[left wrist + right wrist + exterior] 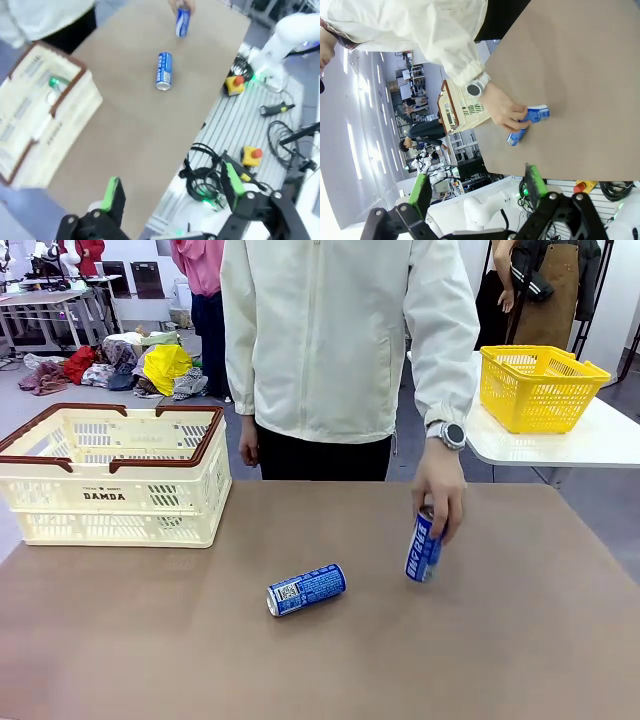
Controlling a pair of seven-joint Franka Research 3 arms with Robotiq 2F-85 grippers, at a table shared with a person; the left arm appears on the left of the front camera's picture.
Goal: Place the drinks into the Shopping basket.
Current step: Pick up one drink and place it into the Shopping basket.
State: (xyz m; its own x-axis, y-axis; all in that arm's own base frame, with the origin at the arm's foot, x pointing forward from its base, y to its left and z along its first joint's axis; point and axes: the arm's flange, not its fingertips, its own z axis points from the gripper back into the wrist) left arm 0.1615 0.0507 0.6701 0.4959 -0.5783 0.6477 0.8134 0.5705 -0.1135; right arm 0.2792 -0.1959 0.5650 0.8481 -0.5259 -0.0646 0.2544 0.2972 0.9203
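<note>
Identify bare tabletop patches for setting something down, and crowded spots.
Free: near strip of table before the lying blue can; the gap between it and the Shopping basket. Crowded: right, person's hand holding the other blue can.

Shopping basket [45, 115] smeared by motion blur, cropped by frame edge in left wrist view; green blob [54, 82] inside basket not identifiable. Upright can [424, 548], well apart from basket: top covered by person's hand [440, 485]. Print on lying can [306, 589] unreadable. Basket partly masked by hand in right wrist view.
</note>
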